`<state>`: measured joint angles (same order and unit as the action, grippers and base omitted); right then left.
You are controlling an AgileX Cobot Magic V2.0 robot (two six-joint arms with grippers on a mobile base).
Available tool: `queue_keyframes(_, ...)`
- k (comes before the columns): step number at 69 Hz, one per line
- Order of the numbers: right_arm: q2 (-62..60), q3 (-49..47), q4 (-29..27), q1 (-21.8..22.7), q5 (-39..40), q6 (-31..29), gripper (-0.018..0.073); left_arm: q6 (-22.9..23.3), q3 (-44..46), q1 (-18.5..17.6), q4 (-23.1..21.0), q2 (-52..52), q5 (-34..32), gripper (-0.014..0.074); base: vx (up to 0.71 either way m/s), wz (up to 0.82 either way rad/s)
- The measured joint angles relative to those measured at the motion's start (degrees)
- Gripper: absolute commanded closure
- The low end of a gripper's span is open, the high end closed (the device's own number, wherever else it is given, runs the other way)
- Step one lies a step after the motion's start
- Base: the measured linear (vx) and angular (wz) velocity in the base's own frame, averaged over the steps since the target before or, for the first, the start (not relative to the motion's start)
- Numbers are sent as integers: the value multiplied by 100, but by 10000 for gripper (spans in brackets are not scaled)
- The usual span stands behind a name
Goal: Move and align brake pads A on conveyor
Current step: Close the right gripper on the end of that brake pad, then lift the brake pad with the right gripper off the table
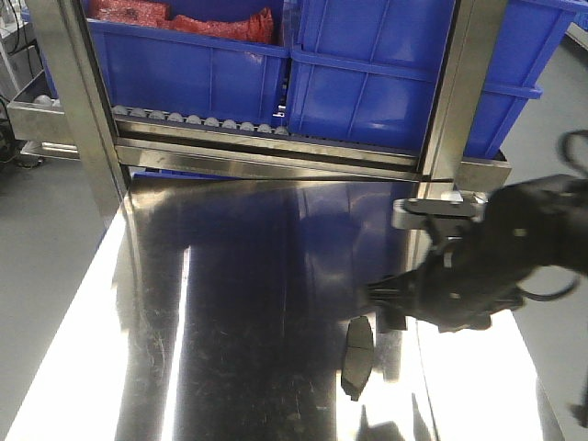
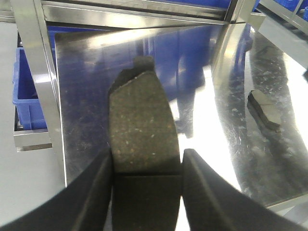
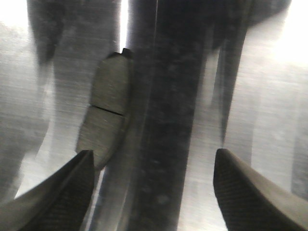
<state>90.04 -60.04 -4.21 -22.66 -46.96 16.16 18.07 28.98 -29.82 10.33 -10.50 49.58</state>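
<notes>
Front-facing view: blue bins [image 1: 367,83] beyond pad [image 1: 356,356]

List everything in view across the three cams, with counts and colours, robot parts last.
held brake pad: one, dark grey, clamped in the left claw
loose brake pad: one, dark grey, flat on the tabletop near the right claw
steel tabletop: one, mirror-like silver, foreground
blue bins: at least two, blue, on the rack behind the tabletop
red items: count unclear, red, inside the left bin
rollers: one row, grey, under the bins
frame posts: two, steel, either side of the rack
left claw: one, black, shut on the held pad
right claw: one, black, open, over the tabletop
</notes>
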Motion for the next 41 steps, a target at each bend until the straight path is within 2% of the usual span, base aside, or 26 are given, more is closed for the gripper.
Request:
queue_keyframes(14, 885, -807, 173, -579, -267, 695, 54, 0, 0, 0, 0, 0, 0, 602, 0, 0)
queue_keyframes(27, 1472, -1359, 184, -618, -718, 1088, 54, -6, 0, 0, 0, 0, 0, 602, 0, 0)
queue_keyframes(41, 1816, -1473, 196, -618, -827, 1372, 54, -10, 0, 0, 0, 0, 0, 602, 0, 0)
